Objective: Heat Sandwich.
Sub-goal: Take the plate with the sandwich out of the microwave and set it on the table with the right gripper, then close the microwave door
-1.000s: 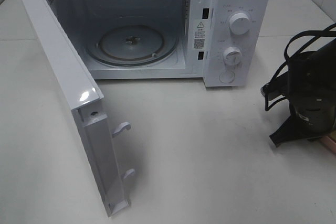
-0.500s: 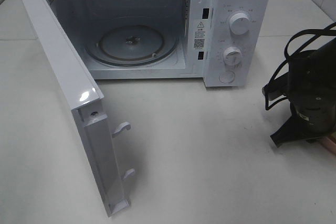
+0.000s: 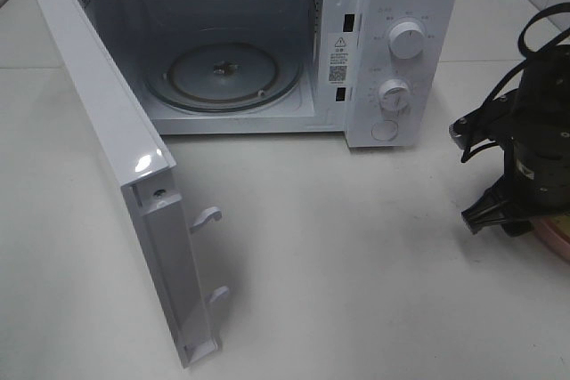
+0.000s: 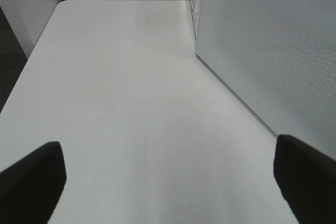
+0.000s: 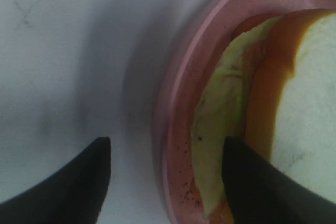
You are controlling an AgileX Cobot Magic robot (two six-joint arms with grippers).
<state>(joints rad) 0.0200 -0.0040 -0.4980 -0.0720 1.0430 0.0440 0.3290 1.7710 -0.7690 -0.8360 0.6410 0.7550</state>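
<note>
White microwave (image 3: pixel 267 51) stands with door (image 3: pixel 125 175) open and turntable (image 3: pixel 223 75) bare. The sandwich (image 5: pixel 273 114) sits on its pink plate (image 5: pixel 181 108) on the counter (image 3: pixel 356 273); the right pincer (image 5: pixel 165 177), spread, straddles the rim. Loading, closing and heating remain. The left pincer (image 4: pixel 168 182) waits open.

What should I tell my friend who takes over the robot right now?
Left gripper: open, holding nothing, parked over bare table beside the open microwave door.
Right gripper: open, straddling the rim of the pink plate, one finger outside it and one over the sandwich. Whether it touches the plate can't be told.
The sandwich lies on the plate at the table's right edge, to the right of the microwave.
Done: the door is open and the turntable is bare.
Left: grip the plate, place it inside, shut the door, start heating.
</note>
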